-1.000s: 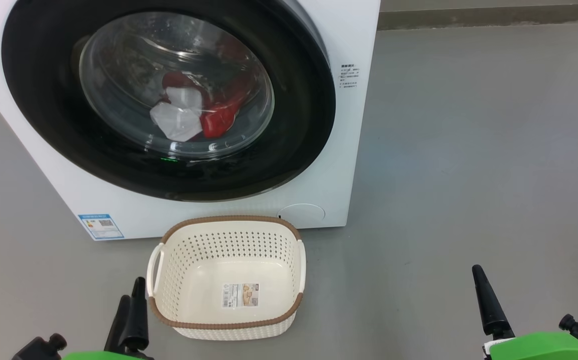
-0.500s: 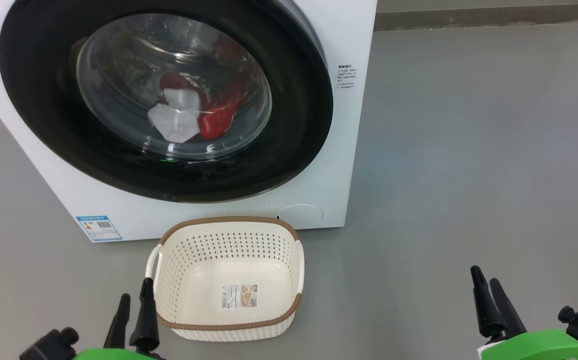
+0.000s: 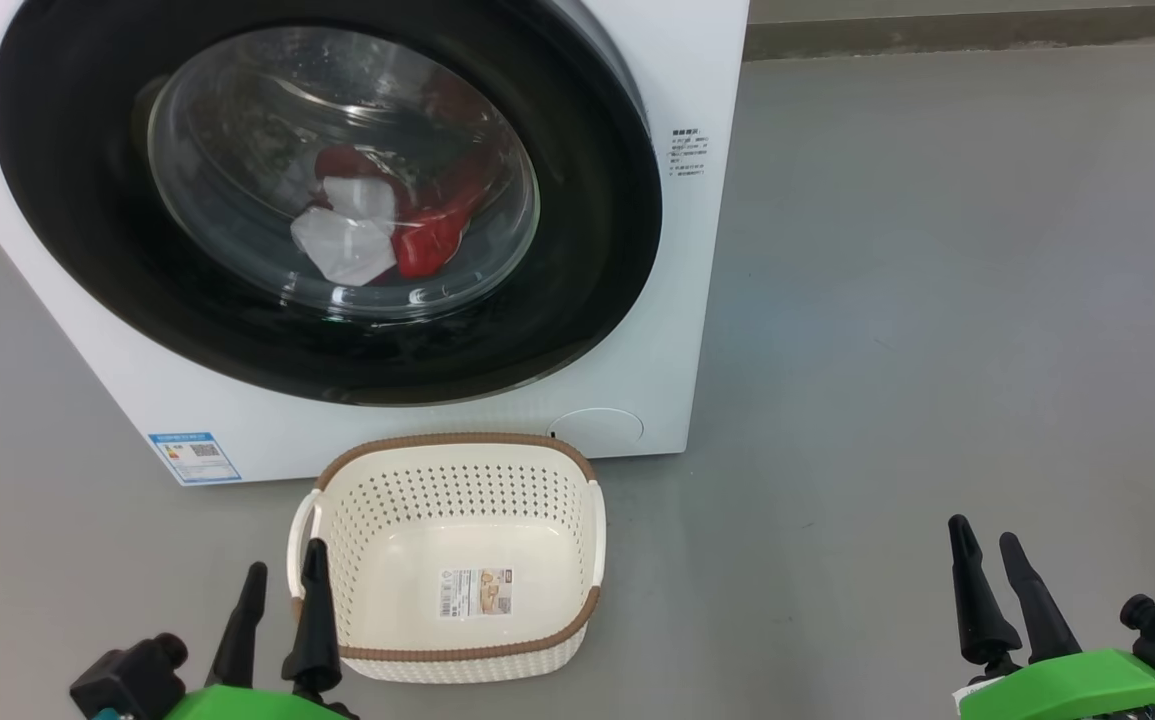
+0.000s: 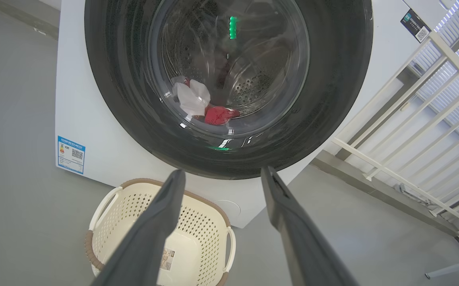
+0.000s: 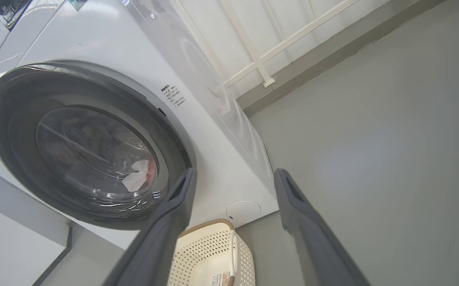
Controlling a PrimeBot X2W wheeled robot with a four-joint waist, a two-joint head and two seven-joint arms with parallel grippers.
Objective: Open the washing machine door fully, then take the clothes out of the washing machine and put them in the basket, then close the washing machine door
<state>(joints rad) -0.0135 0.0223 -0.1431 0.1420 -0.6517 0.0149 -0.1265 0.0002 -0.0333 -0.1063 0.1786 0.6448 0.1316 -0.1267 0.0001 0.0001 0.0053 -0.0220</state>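
Head view: a big white boxy washing machine (image 3: pixel 702 330) stands on a smooth, matt grey floor (image 3: pixel 937 300), its front turned toward the robot. Its large round door (image 3: pixel 592 250), a wide glossy black rim around a bulging clear glass bowl, lies shut flat against the front. Behind the glass, soft crumpled red and white clothes (image 3: pixel 377 235) lie low in the perforated steel drum. A small blue label (image 3: pixel 194 457) sits at the front's lower left corner and a round white cap (image 3: pixel 599 428) at its lower right.

Just before the machine, below the door, a small cream-white perforated plastic basket (image 3: pixel 457 441) with a brown woven-look rim stands upright on the floor. Its mouth faces up, its longer side runs roughly across the machine's front, and a paper label (image 3: pixel 477 592) lies flat on its bottom.

The left gripper (image 3: pixel 286 557) hovers low beside the basket's left handle. Its two long dark tapered fingers are spread apart with nothing between them, pointing toward the door's lower rim in the left wrist view. The right gripper (image 3: pixel 983 529) hangs well to the basket's right over bare floor, fingers likewise parted and empty. A white slatted railing (image 4: pixel 412 119) stands beyond the machine.
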